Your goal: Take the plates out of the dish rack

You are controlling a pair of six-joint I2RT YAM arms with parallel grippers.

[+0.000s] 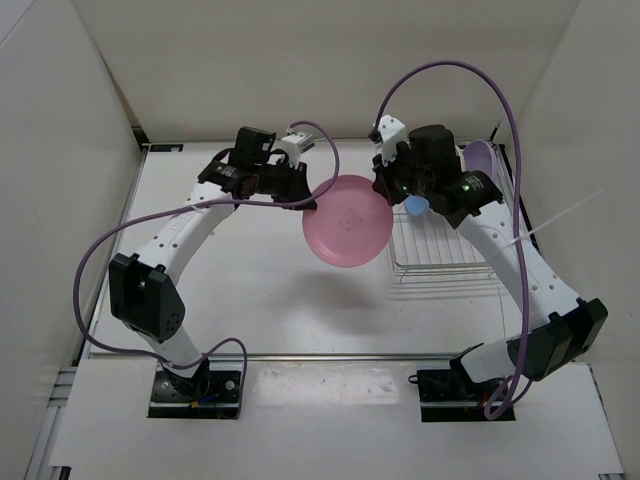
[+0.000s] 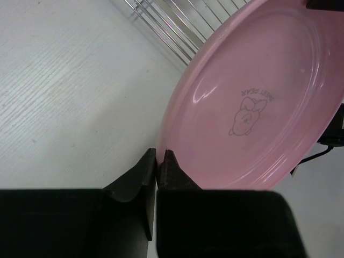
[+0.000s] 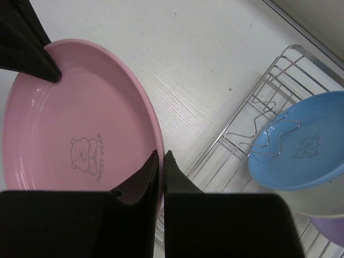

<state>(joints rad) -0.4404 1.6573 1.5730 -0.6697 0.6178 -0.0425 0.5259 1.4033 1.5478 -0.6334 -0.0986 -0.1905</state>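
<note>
Pink plastic spans the gap between my two arms. The pink plate (image 1: 347, 220) hangs face up above the table (image 1: 250, 300), nearer its far edge than the near one and just left of the dish rack (image 1: 440, 262).

My right gripper (image 3: 161, 157) is clamped on the rim nearest the rack. My left gripper (image 2: 160, 156) is pinched on the opposite rim, so the line from grip to grip runs left to right.

I judge this to be a handover. The plate lies to the right of my left fingers and to the left of my right ones. My left arm is nearer the table's left side, so the right should let go first.

The blue plate (image 3: 301, 145), cream plate (image 3: 322, 201) and lavender plate (image 3: 330, 231) lean among the rack's prongs, not yet unloaded.
</note>
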